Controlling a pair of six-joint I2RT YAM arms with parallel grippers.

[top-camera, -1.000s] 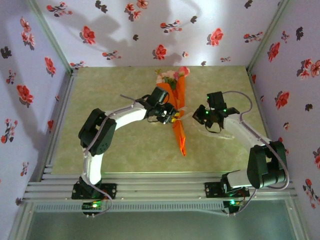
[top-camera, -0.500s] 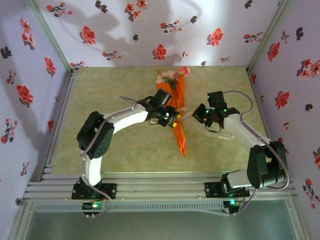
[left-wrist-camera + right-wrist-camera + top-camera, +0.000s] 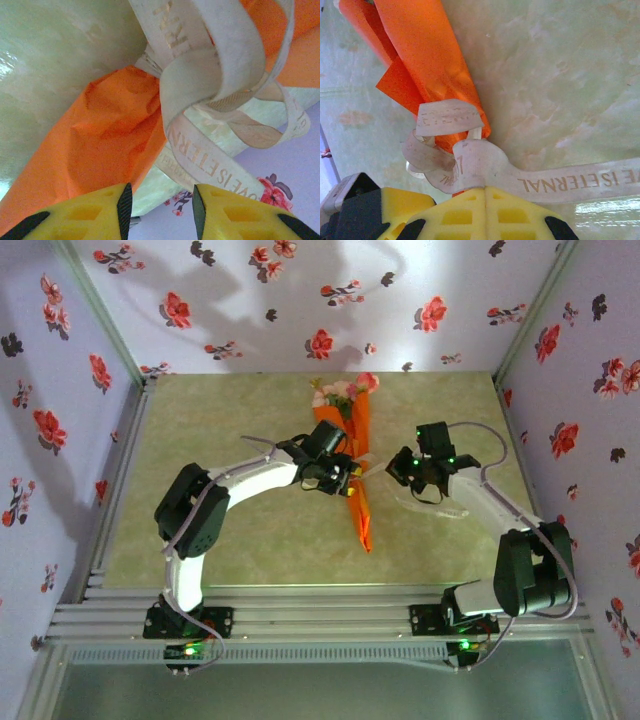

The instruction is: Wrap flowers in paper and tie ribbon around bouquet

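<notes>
left pincer (image 3: 338,473) sits over the middle of the bouquet (image 3: 362,515), reaching in from the left. left wrist view: left pincer (image 3: 159,202) has its yellow fingertips apart, nothing clamped between them. ribbon (image 3: 200,75) loops are bunched just ahead of the tips, one printed strand running down toward the gap, the loops standing up off the creased orange paper (image 3: 110,130). bouquet lies mid worktop (image 3: 220,420), roughly front to back, narrow tip toward the arm bases, wide end toward the back wall with pink and cream flowers (image 3: 342,392) sticking out. ribbon (image 3: 371,471) crosses the cone about halfway along and leads right to the right pincer (image 3: 400,472), which is just beside the cone. right wrist view: right pincer (image 3: 485,192) fingertips are pressed together, ribbon (image 3: 470,162) knot is bunched right at the tips and looks pinched there, and a long printed strand runs off right across the worktop (image 3: 550,75). paper (image 3: 430,50) cone lies beyond the knot, flat on the surface
</notes>
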